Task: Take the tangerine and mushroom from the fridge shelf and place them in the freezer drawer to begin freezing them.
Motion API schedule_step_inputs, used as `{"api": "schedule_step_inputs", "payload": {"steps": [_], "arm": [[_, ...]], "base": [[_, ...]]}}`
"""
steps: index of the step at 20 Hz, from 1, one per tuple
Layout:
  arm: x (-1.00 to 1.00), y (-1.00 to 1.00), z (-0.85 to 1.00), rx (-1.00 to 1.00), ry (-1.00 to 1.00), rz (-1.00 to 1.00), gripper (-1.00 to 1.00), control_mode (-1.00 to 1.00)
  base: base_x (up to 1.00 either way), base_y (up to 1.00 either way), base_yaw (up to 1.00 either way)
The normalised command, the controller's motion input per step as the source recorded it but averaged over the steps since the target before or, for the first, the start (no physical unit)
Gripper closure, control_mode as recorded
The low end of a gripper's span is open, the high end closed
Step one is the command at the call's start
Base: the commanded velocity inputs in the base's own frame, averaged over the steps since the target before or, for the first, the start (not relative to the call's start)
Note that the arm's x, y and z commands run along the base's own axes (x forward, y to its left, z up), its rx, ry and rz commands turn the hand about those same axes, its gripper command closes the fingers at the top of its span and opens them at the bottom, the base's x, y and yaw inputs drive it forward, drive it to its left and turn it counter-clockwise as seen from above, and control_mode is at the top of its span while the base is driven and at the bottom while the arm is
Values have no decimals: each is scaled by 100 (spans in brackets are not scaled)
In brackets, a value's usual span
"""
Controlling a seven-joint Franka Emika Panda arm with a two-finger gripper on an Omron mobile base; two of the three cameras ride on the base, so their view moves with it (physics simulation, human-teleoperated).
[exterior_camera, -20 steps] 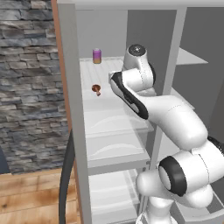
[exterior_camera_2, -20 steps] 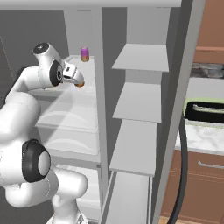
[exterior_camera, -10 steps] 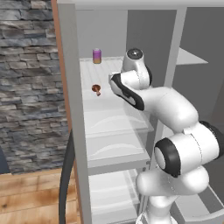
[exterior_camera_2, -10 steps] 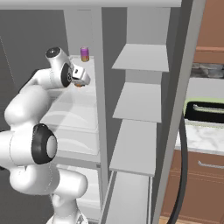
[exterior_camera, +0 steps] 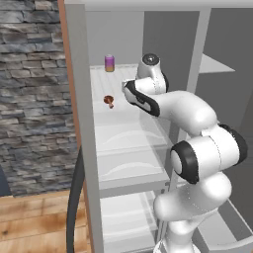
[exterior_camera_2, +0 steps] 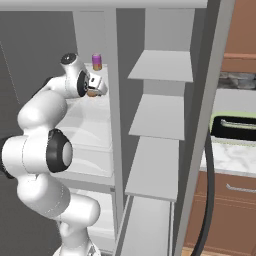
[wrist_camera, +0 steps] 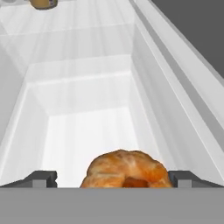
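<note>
The tangerine (wrist_camera: 124, 170), orange and dimpled, lies on the fridge shelf (exterior_camera: 123, 116) right between my gripper's (wrist_camera: 113, 179) two dark fingertips (wrist_camera: 43, 178), which stand wide apart on either side of it. From the right base view the gripper (exterior_camera_2: 96, 89) reaches onto the same shelf, with the tangerine (exterior_camera_2: 91, 93) just under it. The mushroom (exterior_camera: 109, 101), a small reddish-brown lump, sits on the shelf to the left of my hand, apart from it. The freezer drawer is in view, low on the right.
A purple can with a yellow base (exterior_camera: 109, 63) stands at the back of the shelf, and the can (wrist_camera: 43, 3) also shows in the hand view. Below the translucent shelf is a white bin (wrist_camera: 87, 109). The fridge's side wall (exterior_camera: 81, 123) and centre divider (exterior_camera_2: 112, 100) flank the shelf.
The arm has stretched further into the fridge, carrying the hand deeper over the shelf toward the tangerine. The jaws stayed wide. The mushroom and can have not moved.
</note>
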Motion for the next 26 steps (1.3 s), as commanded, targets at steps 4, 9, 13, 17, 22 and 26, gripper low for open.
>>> {"api": "schedule_step_inputs", "payload": {"steps": [4,9,13,17,22,26], "arm": [[-5,0,-47,1,5,0,100,-100],[-18,-8,-36,5,2,0,100,-100],[-19,0,0,0,0,0,100,-100],[-93,0,0,0,0,0,100,-100],[-100,0,-1,0,0,0,100,-100],[-100,0,-10,0,2,0,100,-100]], "base": [[0,0,0],[0,0,0],[0,0,0],[0,0,0],[0,0,0],[0,0,0]]}}
